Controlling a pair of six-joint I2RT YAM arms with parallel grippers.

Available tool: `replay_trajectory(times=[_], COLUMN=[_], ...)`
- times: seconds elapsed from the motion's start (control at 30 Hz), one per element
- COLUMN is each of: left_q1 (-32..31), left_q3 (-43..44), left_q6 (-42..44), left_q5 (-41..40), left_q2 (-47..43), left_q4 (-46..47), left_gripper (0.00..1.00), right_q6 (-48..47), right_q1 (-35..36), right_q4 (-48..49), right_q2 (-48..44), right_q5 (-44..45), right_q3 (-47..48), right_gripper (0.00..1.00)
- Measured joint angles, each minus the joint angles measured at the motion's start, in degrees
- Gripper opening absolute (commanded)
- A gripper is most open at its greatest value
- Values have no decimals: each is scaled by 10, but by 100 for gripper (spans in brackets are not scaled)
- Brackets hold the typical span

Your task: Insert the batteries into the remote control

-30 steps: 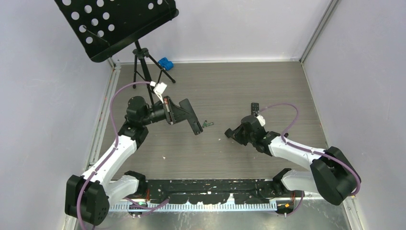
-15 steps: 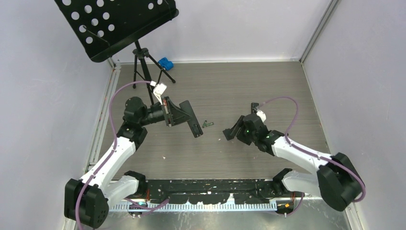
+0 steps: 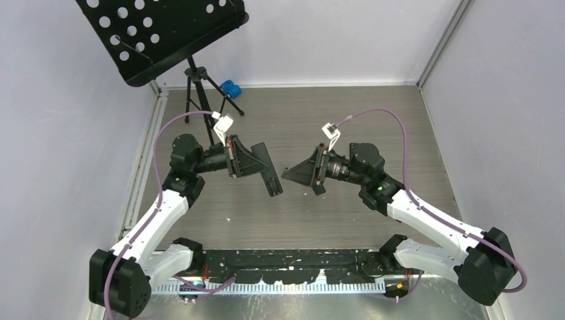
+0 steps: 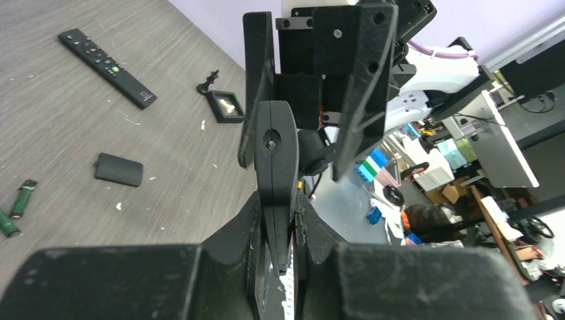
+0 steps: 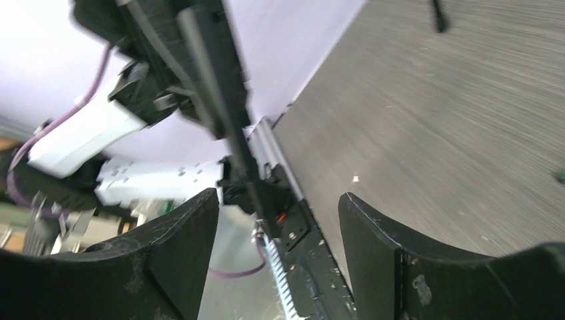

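Left end effector (image 4: 278, 220) clamped on the remote control (image 4: 276, 147), held back up above the surface (image 4: 166, 53), so its battery bay faces up. Right end effector (image 5: 278, 197), fingers apart and gripping nothing, faces it from just beside; the right wrist view is blurred. Only 2 green batteries (image 4: 22, 199) show, lying side by side on the surface at the left wrist view's left edge, 1 cut off by the frame. From above, the arms hide them. Also counted on the surface: 1 second remote (image 4: 106, 67) and 1 flat black cover (image 4: 118, 169), lying between that remote and the batteries.
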Motion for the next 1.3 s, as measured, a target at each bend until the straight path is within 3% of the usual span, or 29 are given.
replay_trajectory(times=[0.17, 0.37, 0.47, 0.53, 0.67, 0.73, 0.83, 0.9, 1.0, 1.07, 1.13, 1.17, 1.2, 1.3], left_q1=[-6, -7, -7, -7, -7, -7, -7, -7, -6, -6, -6, -6, -6, -7], left_q3=[0, 0, 0, 0, 0, 0, -4, -8, -14, -18, -18, -18, -18, -17], left_q6=[-35, -108, -148, -178, -227, -247, -264, -270, -274, -272, -269, -264, -258, -208], left_q5=[13, 20, 16, 10, -9, -30, -59, -70, -84, -89, -93, -94, -95, -110], left_q2=[0, -1, -1, -1, -1, -1, -2, -1, 1, 4, 5, 5, 5, -4], left_q4=[33, 102, 141, 165, 208, 226, 240, 245, 245, 246, 246, 243, 236, 167], left_gripper=[0, 1, 13, 26, 50, 52, 48, 34, 4, 0, 0, 0, 0, 0], right_q6=[-24, -32, -17, -7, 11, 20, 37, 46, 52, 57, 58, 57, 52, 35], right_q1=[59, 97, 97, 97, 99, 99, 99, 99, 99, 99, 99, 99, 99, 99], right_q4=[24, 40, 61, 81, 109, 116, 130, 136, 150, 154, 151, 145, 134, 78], right_q2=[33, 80, 88, 89, 90, 94, 106, 113, 120, 120, 121, 121, 121, 118], right_q5=[-48, -63, -61, -63, -58, -57, -55, -54, -54, -52, -50, -48, -40, 1], right_q3=[35, 63, 63, 63, 63, 63, 63, 63, 63, 64, 64, 65, 68, 76], right_gripper=[67, 28, 13, 8, 4, 3, 3, 2, 4, 17, 48, 57, 63, 65])
